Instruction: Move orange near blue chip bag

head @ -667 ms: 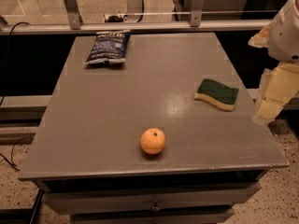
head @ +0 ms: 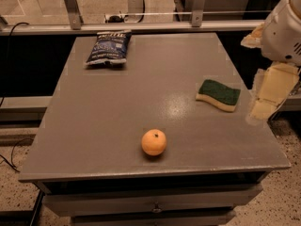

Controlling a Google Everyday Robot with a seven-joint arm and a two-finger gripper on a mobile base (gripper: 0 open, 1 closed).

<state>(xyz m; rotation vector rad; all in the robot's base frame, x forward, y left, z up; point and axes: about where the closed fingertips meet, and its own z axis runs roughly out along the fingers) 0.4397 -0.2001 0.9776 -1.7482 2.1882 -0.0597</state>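
Note:
The orange [head: 154,142] sits on the grey table [head: 117,107] near its front edge, a little right of centre, with its dark stem dimple facing up. The blue chip bag [head: 108,48] lies flat at the table's far left corner, well away from the orange. My gripper [head: 265,98] hangs off the white arm at the right edge of the view, beyond the table's right side. It is level with the sponge, far from the orange, and holds nothing that I can see.
A green-and-yellow sponge [head: 218,94] lies on the right part of the table, between the gripper and the orange. A metal rail [head: 141,27] runs behind the table's far edge. A drawer front [head: 155,204] sits below the table's front edge.

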